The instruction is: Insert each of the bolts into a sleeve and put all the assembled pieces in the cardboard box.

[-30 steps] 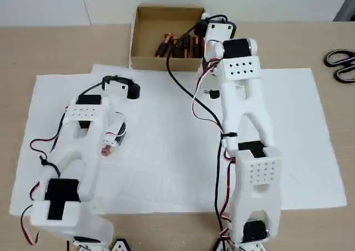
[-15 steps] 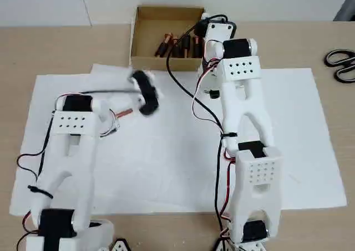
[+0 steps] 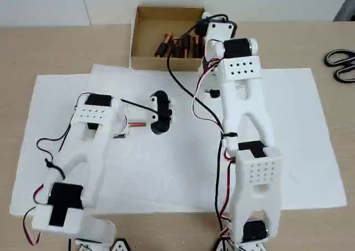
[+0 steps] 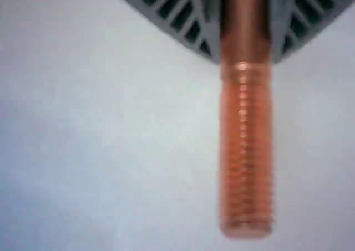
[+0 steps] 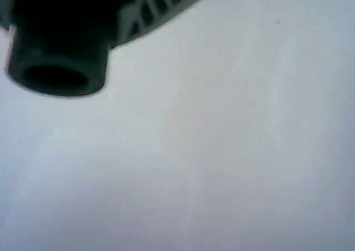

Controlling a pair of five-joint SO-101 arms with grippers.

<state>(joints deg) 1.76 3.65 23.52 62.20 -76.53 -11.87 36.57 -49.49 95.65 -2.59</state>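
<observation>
A copper bolt [image 4: 244, 151] is gripped at its head end by the left gripper [image 4: 244, 18], whose jaws are closed on it. The threaded shank is thus left bare, presumably so that it can be pushed into a sleeve. In the high view the bolt is held over the white paper sheet [image 3: 66, 96], on the left half of the work area.

Beyond the sheet, the cardboard box [image 3: 166, 62] is set within reach of both arms. Several assembled pieces [image 3: 177, 46] are already lying in it, so part of the task is judged done.

Just in front of the box's right corner, a black sleeve [image 5: 55, 76] is clamped in the right gripper [image 5: 94, 18]. It is held by its body, so its open bore is kept uncovered to receive the bolt. Bolt and sleeve are well apart, and alignment is judged to be the step in hand.

At the far right, scissors [image 3: 341, 64] are left lying on the table [image 3: 55, 46].
</observation>
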